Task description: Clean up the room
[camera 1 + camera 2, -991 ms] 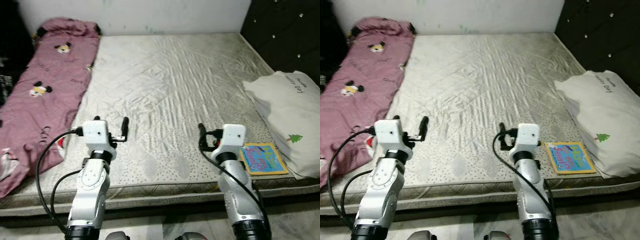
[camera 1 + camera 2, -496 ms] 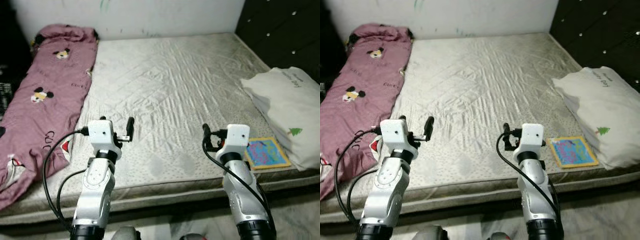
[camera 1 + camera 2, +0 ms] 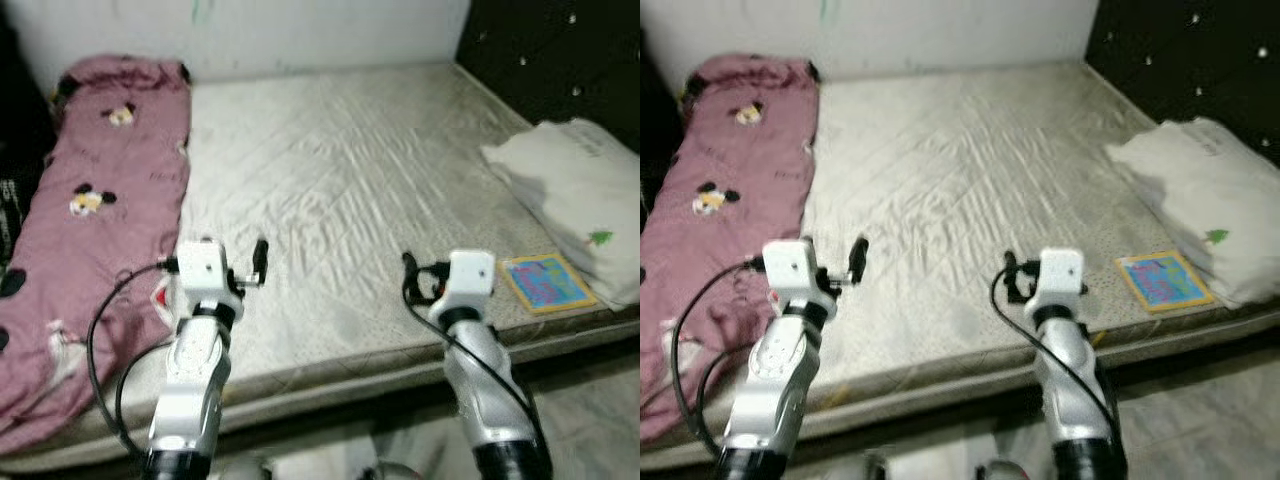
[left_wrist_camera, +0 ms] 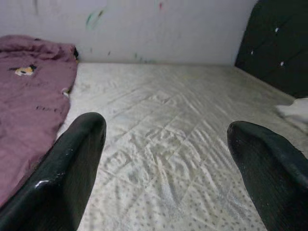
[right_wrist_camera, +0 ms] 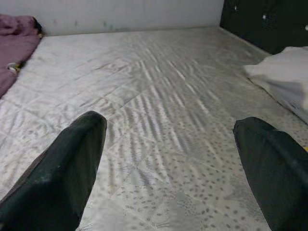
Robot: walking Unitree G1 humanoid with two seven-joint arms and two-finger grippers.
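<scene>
My left gripper (image 4: 166, 168) and right gripper (image 5: 168, 168) both hover over the near edge of the bare quilted grey mattress (image 3: 340, 170), fingers spread wide, holding nothing. The flat, brightly coloured picture book (image 3: 545, 283) lies near the right gripper at the mattress edge, just beside the white pillow (image 3: 585, 205). My worry: the views are blurred, so reaching now could nudge the book off the edge. A crumpled pink cartoon-print blanket (image 3: 85, 215) runs along the left side; a dark tufted headboard (image 3: 550, 45) stands on the right.
</scene>
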